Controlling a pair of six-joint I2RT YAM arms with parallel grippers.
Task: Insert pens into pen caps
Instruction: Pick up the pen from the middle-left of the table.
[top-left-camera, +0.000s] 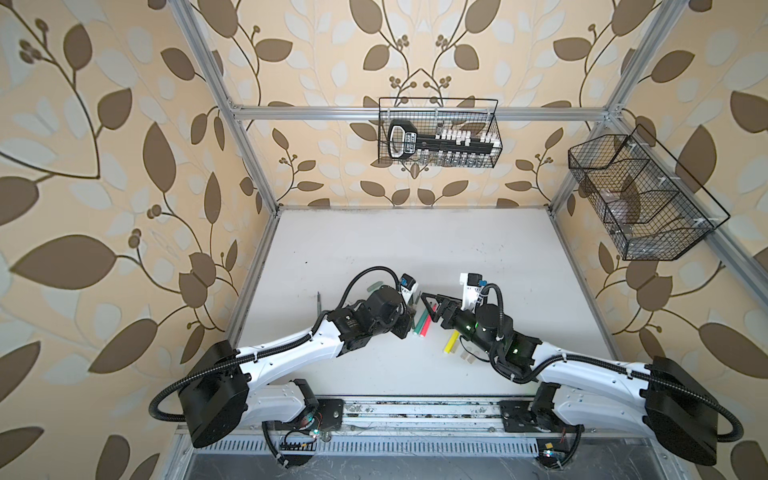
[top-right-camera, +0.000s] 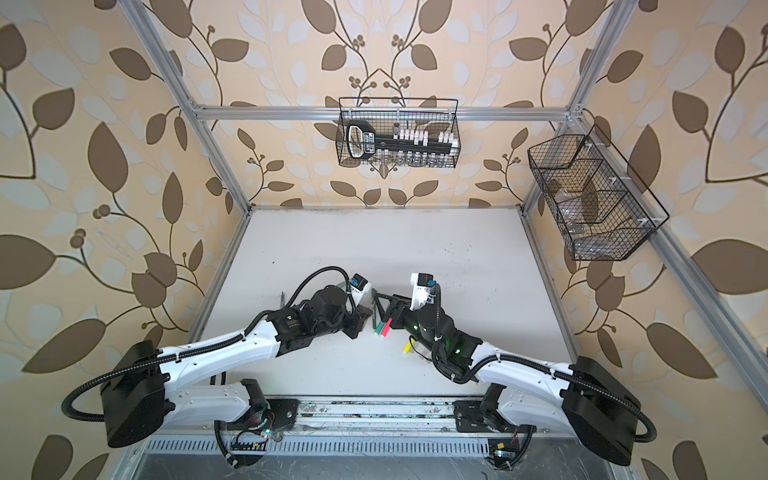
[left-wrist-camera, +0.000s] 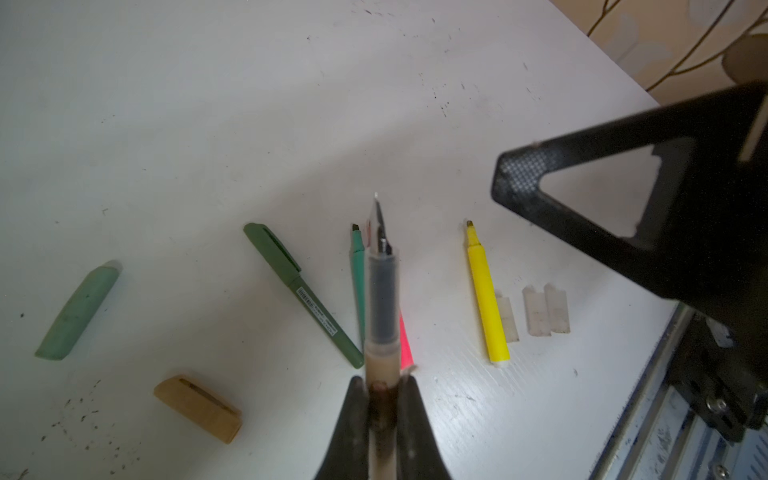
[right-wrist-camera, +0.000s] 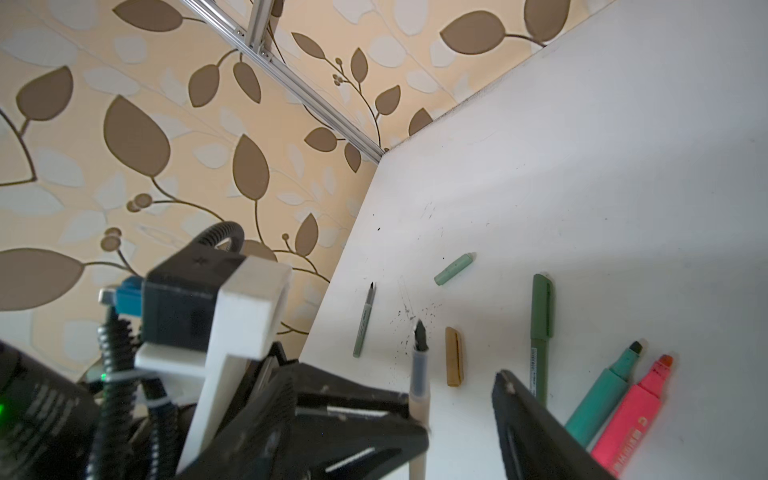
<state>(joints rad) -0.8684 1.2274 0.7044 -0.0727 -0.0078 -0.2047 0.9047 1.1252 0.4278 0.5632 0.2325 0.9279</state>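
My left gripper (left-wrist-camera: 382, 380) is shut on the barrel of the tan pen (left-wrist-camera: 381, 299), whose clear section and nib point away from it. My right gripper (right-wrist-camera: 464, 406) is open, with the tan pen (right-wrist-camera: 419, 382) just ahead of its fingers, not yet between them. On the table lie the tan cap (left-wrist-camera: 199, 409), the sage green cap (left-wrist-camera: 79, 311), a dark green pen (left-wrist-camera: 303, 295) with its cap on, a grey-green pen (right-wrist-camera: 365, 322), green (left-wrist-camera: 358, 282), pink-red (right-wrist-camera: 631, 419) and yellow (left-wrist-camera: 486, 295) markers, and clear caps (left-wrist-camera: 546, 309). In both top views the two grippers meet mid-table, right gripper (top-left-camera: 430, 307).
A wire basket (top-left-camera: 440, 133) with a black tool hangs on the back frame bar. Another wire basket (top-left-camera: 640, 199) hangs at the right. A metal rail (top-left-camera: 415, 409) runs along the table's front edge. Ink specks mark the white table (top-left-camera: 415, 241).
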